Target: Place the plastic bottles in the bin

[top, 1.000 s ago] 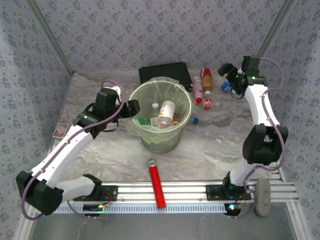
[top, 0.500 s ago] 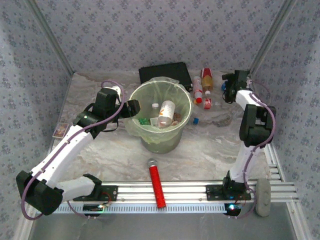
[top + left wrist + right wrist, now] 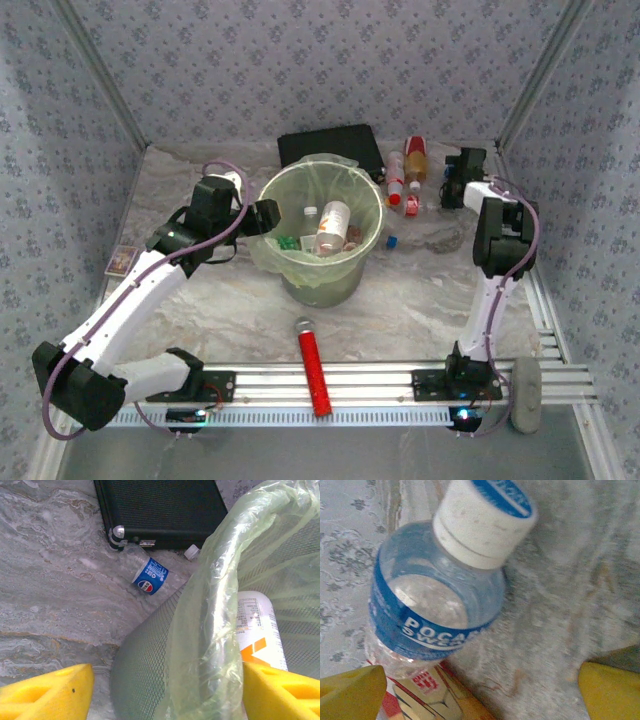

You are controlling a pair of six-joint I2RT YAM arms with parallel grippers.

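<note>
While the left jaws stand spread astride its rim, one finger outside and one inside, the bin holds a white-labelled bottle just ahead of the inner finger. Beyond those jaws a black case lies on the bench, a blue-labelled bottle touching its corner. The right jaws gape wide, a white-capped bottle just ahead between them, untouched.

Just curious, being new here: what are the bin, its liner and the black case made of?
The bin looks like fine grey mesh, probably metal: a tiny grid shows on its wall. Its liner is thin translucent pale green plastic film, glossy and wrinkled. The black case has a grainy matte skin, maybe textured plastic, with a shiny metal corner.
</note>
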